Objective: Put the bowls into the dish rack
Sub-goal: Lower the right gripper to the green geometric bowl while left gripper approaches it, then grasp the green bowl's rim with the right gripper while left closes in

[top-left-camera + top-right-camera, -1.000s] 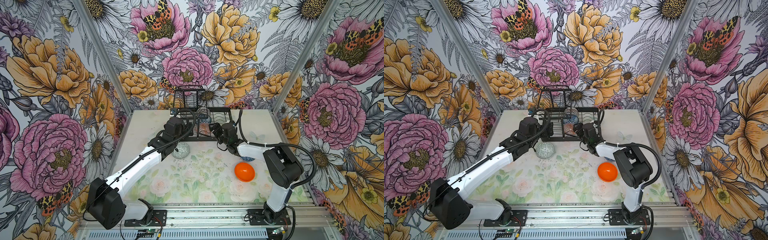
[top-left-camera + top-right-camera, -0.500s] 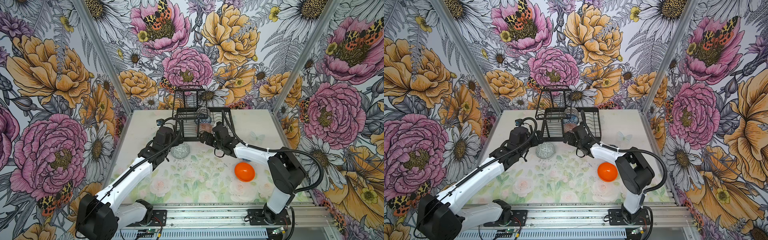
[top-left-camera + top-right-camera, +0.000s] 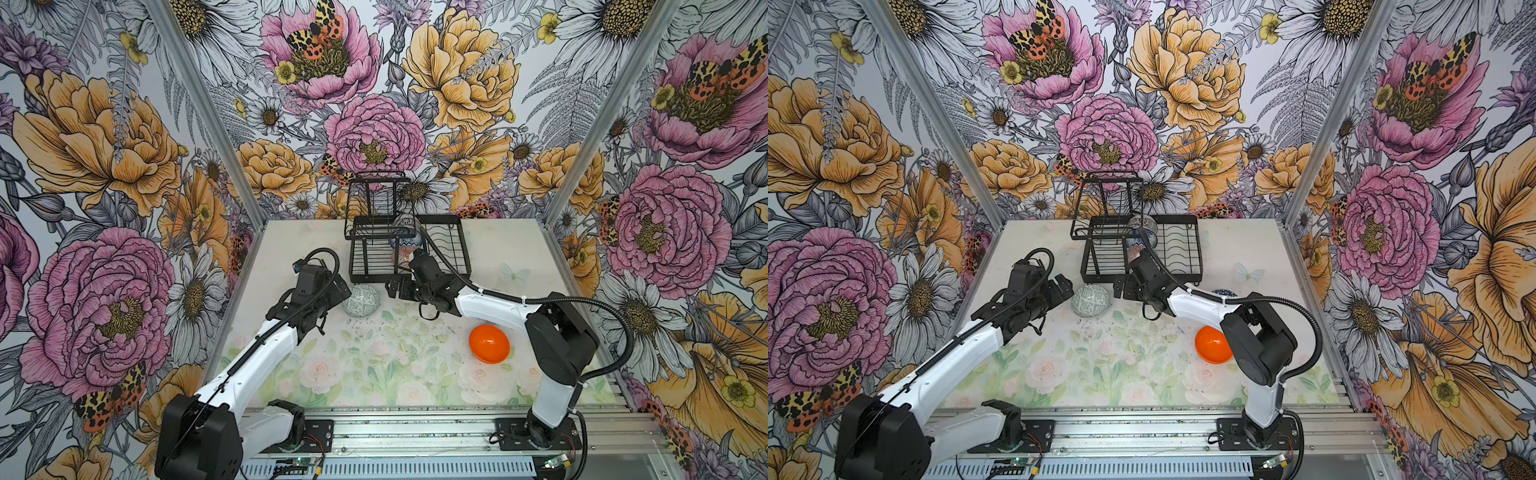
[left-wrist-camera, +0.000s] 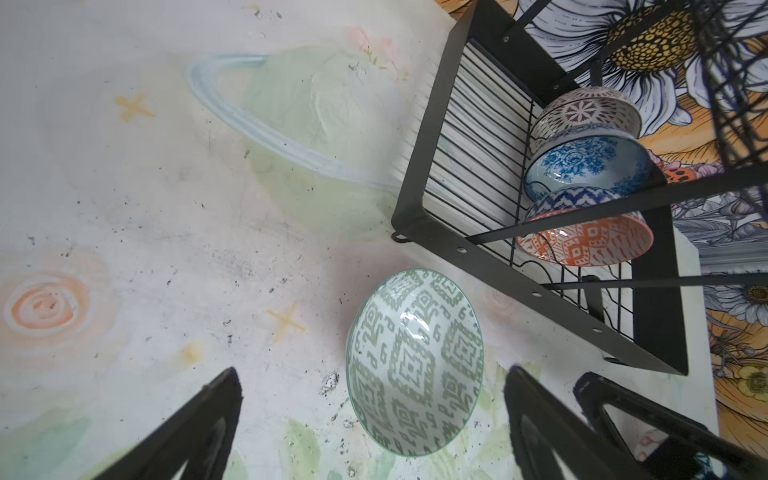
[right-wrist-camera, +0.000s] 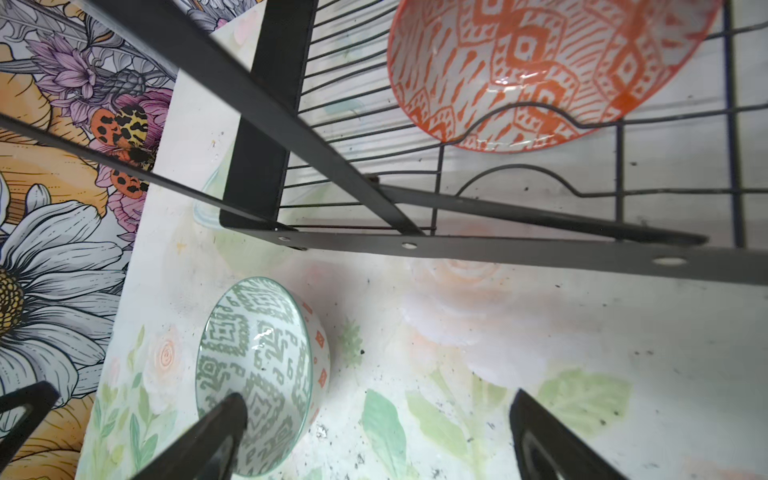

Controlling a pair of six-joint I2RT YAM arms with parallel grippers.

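Observation:
The black wire dish rack (image 3: 446, 245) (image 3: 1177, 249) stands at the back of the table. Three patterned bowls (image 3: 404, 240) stand on edge in it: dark-and-white (image 4: 582, 112), blue-flowered (image 4: 582, 160) and orange-white (image 4: 582, 247) (image 5: 540, 70). A grey-green bowl (image 3: 360, 300) (image 3: 1090, 301) (image 4: 415, 361) (image 5: 257, 365) stands upright on the mat just before the rack's near left corner. My left gripper (image 3: 334, 289) (image 4: 374, 374) is open right beside it. My right gripper (image 3: 395, 289) (image 5: 378, 399) is open and empty on its other side. A plain orange bowl (image 3: 489, 344) (image 3: 1212, 345) sits by the right arm.
The rim of a blue bowl (image 3: 1223, 293) peeks out behind the right forearm. The rack's raised upper basket (image 3: 376, 195) stands at the back against the flowered wall. Metal posts and walls close in both sides of the flowered mat (image 3: 374, 374).
Both grippers have drawn back from the rack toward the near side and now flank the grey-green bowl. The right gripper finished opening.

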